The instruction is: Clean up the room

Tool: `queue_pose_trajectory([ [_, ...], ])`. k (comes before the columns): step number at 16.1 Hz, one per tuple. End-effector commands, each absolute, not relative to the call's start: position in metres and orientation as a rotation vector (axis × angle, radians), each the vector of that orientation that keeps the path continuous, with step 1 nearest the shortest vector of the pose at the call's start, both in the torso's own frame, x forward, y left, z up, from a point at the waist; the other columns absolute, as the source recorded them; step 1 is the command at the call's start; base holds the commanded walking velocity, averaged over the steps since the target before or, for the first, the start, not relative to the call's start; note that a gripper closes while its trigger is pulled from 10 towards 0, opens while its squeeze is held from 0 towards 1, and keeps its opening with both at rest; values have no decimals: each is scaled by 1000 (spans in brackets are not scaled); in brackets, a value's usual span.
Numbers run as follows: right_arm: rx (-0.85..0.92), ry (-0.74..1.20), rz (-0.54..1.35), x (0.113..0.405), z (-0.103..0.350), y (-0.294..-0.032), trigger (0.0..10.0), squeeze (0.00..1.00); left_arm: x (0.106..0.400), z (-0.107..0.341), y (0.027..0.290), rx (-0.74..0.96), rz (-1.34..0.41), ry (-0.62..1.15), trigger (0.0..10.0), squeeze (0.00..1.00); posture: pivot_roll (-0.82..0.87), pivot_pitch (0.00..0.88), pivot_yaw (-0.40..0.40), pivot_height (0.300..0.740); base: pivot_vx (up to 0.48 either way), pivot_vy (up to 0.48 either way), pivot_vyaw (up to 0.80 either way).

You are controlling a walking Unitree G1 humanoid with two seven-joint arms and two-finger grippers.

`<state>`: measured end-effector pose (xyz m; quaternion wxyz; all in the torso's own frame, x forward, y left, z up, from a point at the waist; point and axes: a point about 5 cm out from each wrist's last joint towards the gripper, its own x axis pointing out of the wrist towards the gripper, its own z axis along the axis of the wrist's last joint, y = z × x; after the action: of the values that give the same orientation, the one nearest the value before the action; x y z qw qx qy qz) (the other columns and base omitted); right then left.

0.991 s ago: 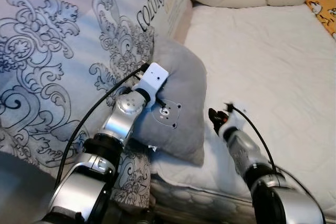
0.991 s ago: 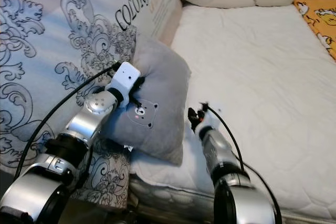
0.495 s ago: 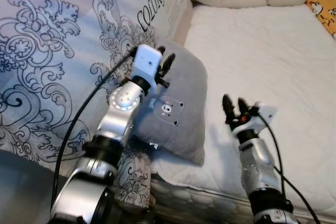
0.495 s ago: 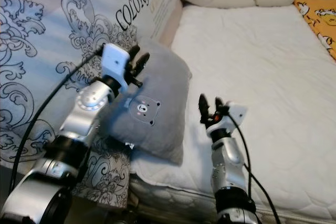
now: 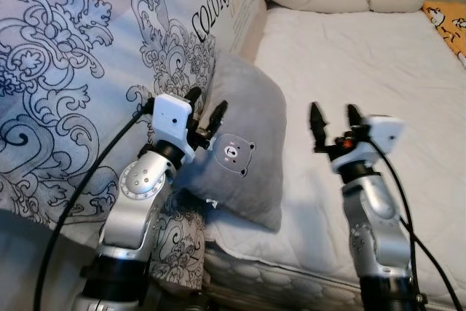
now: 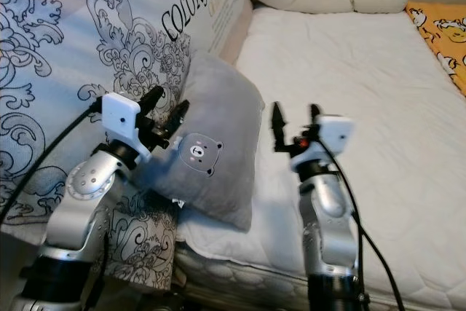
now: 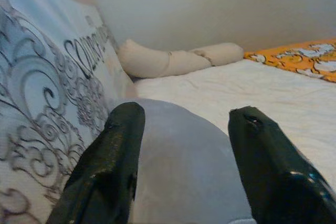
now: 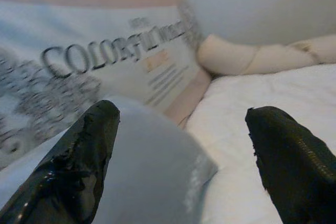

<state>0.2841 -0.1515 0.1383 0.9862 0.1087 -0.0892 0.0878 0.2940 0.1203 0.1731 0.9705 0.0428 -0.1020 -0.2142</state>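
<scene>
A grey cushion [image 5: 244, 147] with a bear face leans on the patterned duvet [image 5: 73, 92] at the bed [image 5: 364, 56] edge; soft, light and yielding, best pinched at its upper corners. The left gripper [image 5: 207, 112] and right gripper [image 5: 335, 116] flank it, fingers spread

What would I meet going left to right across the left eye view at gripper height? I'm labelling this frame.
Blue-and-white scroll-patterned duvet → left gripper, open → grey square cushion with a bear face → right gripper, open → white quilted mattress.
</scene>
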Motion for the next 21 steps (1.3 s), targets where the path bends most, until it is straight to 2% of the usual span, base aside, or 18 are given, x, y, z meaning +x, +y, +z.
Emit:
queue_pose_trajectory([
  [1,203,-170,192,281,142,-148,10000,0,290,174,123,99,-411,-193,10000,1000,-12,0,46,740,0,-480,0],
  [7,180,-58,157,273,138,-148,10000,0,274,146,154,126,-265,-32,10000,1000,-17,0,61,740,0,-480,0],
  [9,192,-29,168,269,136,-143,10000,0,270,144,161,142,-245,-6,10000,1000,-9,0,59,740,0,-480,-625],
  [13,136,9,139,266,130,-149,10000,0,265,133,168,75,-172,50,10000,1000,-6,0,52,740,0,-480,-200],
  [17,81,105,117,264,117,-156,10000,0,260,125,170,83,-146,87,10000,1000,-12,0,46,740,0,-480,0],
  [19,10,145,45,264,110,-163,10000,0,258,123,171,85,-134,98,10000,1000,-15,0,44,740,0,-480,0],
  [21,-45,147,74,264,107,-163,10000,0,258,121,171,89,-127,108,10000,1000,-16,0,41,740,0,-480,0],
])
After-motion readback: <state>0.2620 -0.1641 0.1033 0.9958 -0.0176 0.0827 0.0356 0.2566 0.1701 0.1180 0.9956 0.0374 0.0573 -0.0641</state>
